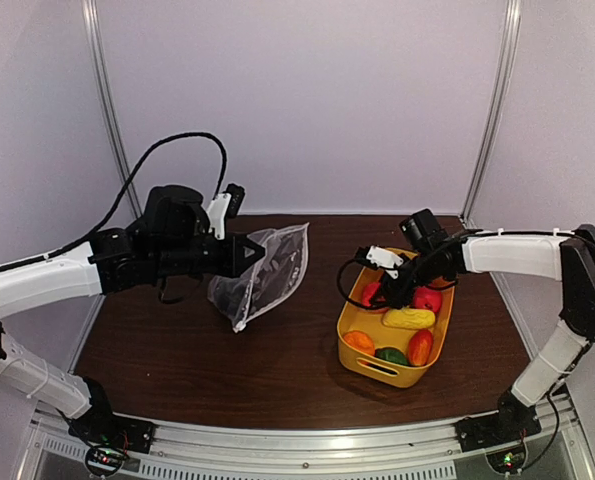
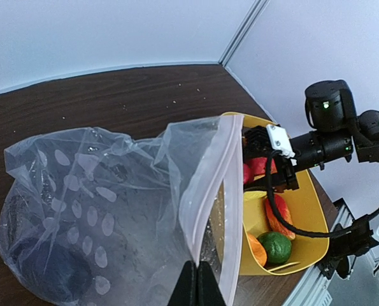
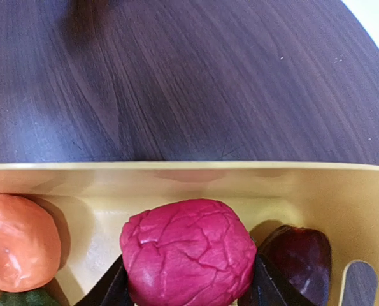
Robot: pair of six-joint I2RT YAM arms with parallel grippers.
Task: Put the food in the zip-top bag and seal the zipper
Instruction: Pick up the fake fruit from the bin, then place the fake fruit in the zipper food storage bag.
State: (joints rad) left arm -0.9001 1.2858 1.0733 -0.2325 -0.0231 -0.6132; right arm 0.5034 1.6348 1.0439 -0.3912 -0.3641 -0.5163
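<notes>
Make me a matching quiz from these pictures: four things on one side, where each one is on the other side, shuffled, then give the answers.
Things
1. zip-top bag
2. pink fruit
3. green fruit
4. yellow tub

Places
A. standing on the table
B. pinched at its zipper edge by the left gripper
C. between the sides of the right gripper
D. lying at the tub's near end

Pairs: 1-B, 2-C, 3-D, 4-A
</notes>
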